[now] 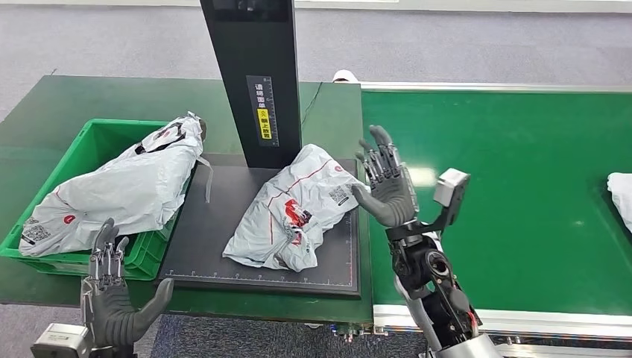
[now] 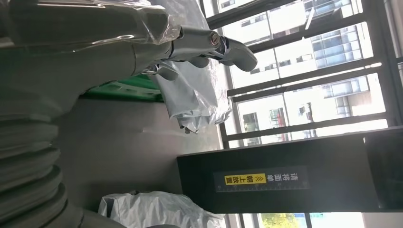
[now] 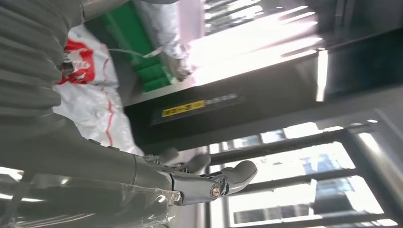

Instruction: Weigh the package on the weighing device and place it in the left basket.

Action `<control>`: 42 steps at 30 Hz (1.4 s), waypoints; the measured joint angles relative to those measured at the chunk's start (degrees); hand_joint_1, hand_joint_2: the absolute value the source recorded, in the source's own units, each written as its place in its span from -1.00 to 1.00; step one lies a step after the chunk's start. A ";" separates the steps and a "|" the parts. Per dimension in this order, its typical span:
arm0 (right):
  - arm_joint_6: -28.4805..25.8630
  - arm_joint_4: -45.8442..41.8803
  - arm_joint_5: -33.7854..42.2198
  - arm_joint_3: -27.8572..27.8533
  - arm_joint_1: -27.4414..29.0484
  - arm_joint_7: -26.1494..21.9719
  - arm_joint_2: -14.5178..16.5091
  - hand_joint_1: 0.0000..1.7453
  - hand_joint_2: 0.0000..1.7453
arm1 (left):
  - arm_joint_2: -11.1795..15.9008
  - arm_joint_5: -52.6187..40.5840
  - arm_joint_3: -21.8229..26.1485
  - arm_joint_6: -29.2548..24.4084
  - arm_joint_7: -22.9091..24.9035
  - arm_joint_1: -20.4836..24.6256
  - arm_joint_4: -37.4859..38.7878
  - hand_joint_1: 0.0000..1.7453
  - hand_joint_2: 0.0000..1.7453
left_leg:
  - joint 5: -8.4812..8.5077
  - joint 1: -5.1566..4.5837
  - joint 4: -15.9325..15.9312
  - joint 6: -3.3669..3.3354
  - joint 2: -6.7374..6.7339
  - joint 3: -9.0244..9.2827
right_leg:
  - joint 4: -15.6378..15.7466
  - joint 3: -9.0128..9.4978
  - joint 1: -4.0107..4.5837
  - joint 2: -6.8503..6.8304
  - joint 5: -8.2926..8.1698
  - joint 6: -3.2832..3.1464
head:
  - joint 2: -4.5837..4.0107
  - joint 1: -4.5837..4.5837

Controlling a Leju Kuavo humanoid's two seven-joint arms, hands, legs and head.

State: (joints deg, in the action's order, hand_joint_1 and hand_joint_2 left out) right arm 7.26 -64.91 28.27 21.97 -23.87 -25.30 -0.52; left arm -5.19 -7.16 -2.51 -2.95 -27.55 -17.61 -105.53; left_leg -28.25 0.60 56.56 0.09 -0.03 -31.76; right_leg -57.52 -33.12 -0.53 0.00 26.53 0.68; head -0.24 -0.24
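A white plastic package point(image 1: 298, 210) with red print lies on the black weighing plate point(image 1: 216, 246), in front of the black post point(image 1: 253, 74). The right wrist view shows the same package point(image 3: 92, 102). My right hand point(image 1: 387, 183) is raised just to its right, fingers spread, palm toward it, holding nothing; its thumb point(image 3: 228, 180) appears in the right wrist view. My left hand point(image 1: 115, 298) hovers open at the table's near edge, in front of the green basket point(image 1: 97, 138). A second white package point(image 1: 127, 186) lies in that basket, hanging over its rim point(image 2: 190, 99).
A green conveyor belt point(image 1: 522, 194) runs to the right, with another white package point(image 1: 620, 195) at its far right edge. The dark green table point(image 1: 74, 104) holds the basket and the scale. Grey floor lies beyond.
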 joint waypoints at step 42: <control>9.16 -13.62 7.17 -15.34 14.18 4.15 6.21 -1.00 1.00 | 3.77 -35.45 -22.37 -5.04 15.92 44.03 53.33 -1.00 1.00 | 0.07 0.00 0.01 0.03 -0.02 0.17 | 0.00 0.15 0.00 0.01 -0.05 -0.03 | 0.00 0.00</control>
State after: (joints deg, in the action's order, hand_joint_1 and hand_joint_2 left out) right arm 16.42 -78.53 35.44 6.63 -9.70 -21.15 5.68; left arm -1.42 -42.60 -24.88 -7.98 -11.63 26.43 -52.21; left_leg -28.18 0.60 56.57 0.13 -0.05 -31.59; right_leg -57.52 -32.97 -0.53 0.01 26.47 0.65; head -0.24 -0.24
